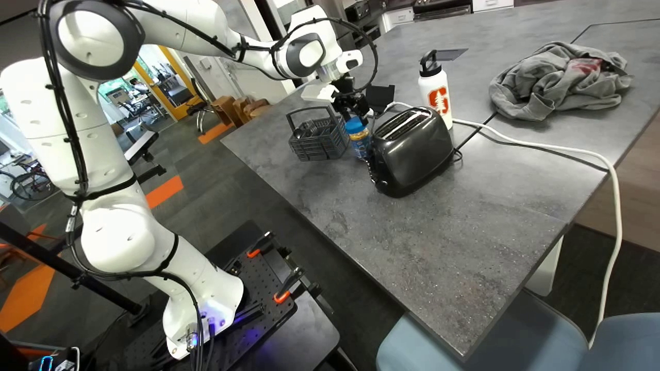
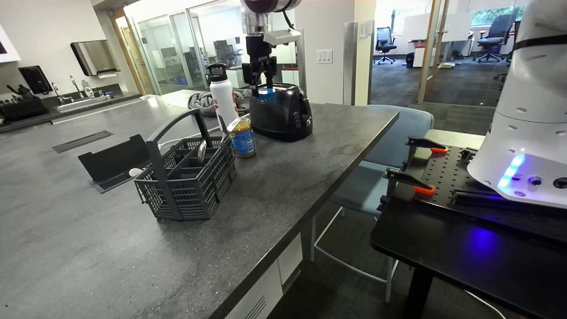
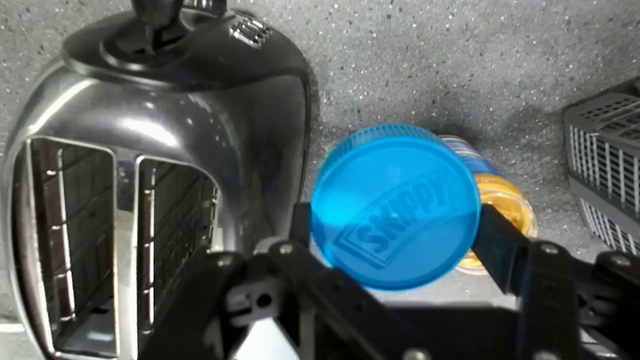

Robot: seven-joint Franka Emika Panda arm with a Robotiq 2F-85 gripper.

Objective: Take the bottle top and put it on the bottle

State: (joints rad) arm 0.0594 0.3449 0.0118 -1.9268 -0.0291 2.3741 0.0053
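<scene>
The bottle top is a flat round blue cap (image 3: 395, 210) marked SKIPPY. It also shows in both exterior views (image 1: 355, 125) (image 2: 266, 94). My gripper (image 3: 396, 223) is shut on its sides, one finger on each edge, and holds it flat side up. The bottle is a small see-through jar (image 2: 243, 141) with a blue label and a yellowish open mouth. It stands upright on the table; in the wrist view the jar (image 3: 505, 200) is partly hidden behind the cap and a finger. The cap is higher than the jar and offset toward the toaster, apart from the mouth.
A black toaster (image 2: 283, 113) stands close beside the jar. A grey cutlery basket (image 2: 186, 177) with a tall handle stands on the jar's other side. A white bottle (image 2: 225, 99), a white cable (image 1: 546, 147), a raised black panel (image 2: 116, 160) and a grey cloth (image 1: 554, 85) are also there.
</scene>
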